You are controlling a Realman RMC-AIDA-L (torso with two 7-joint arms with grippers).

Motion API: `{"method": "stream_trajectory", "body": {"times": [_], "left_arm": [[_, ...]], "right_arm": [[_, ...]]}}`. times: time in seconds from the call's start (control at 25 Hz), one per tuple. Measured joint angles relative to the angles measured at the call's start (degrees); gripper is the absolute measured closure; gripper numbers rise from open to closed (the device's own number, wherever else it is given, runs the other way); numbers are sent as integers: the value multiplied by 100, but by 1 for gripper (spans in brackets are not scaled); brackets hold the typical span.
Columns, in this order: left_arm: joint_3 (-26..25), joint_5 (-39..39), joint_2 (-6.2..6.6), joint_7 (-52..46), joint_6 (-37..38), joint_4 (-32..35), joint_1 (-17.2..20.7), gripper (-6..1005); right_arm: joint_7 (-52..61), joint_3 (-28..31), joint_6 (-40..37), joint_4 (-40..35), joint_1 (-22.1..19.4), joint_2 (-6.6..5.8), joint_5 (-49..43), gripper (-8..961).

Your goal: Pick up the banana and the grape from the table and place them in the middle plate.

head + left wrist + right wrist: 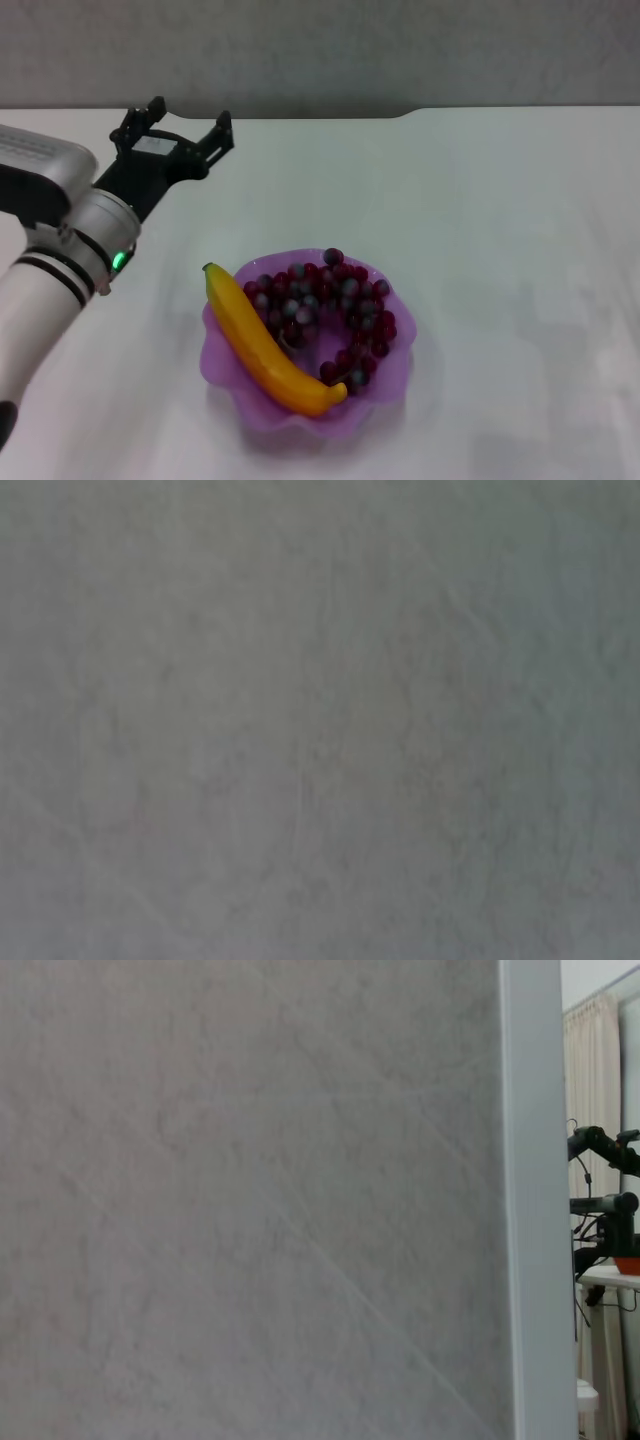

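Note:
In the head view the purple scalloped plate (225,362) sits on the white table (500,250). The yellow-orange banana (262,345) lies in its left side, greenish tip toward the back. The dark red-purple grape bunch (335,305) lies in the plate beside the banana. My left gripper (183,120) is open and empty, raised over the table's far left, well behind and left of the plate. The right gripper is out of view. The left wrist view shows only a blank grey surface.
The table's far edge (400,112) meets a grey wall. The right wrist view shows a pale streaked surface (250,1200), a white edge (530,1200), and distant dark equipment (605,1210).

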Motion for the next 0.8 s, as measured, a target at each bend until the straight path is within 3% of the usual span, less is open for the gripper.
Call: {"method": "stream_trajectory", "body": {"times": [0.12,0.24,0.4,0.8], "left_arm": [[-224,135,37,-515,-18,495,-326,96],[-1180,119,-17,-563,-262,1147,-684,96],[-2024,126,-27,85,-241,1530,-749,96],[-2281,112,-77,355,576,1822,-661,96]], "right_arm": [[-2,0,15,11,46,0,1,95],[-12,5,41,81,120,-3,2,95],[-199,-2,41,138,208,-7,2,97],[-279,72,40,136,311,-2,73,99]]}}
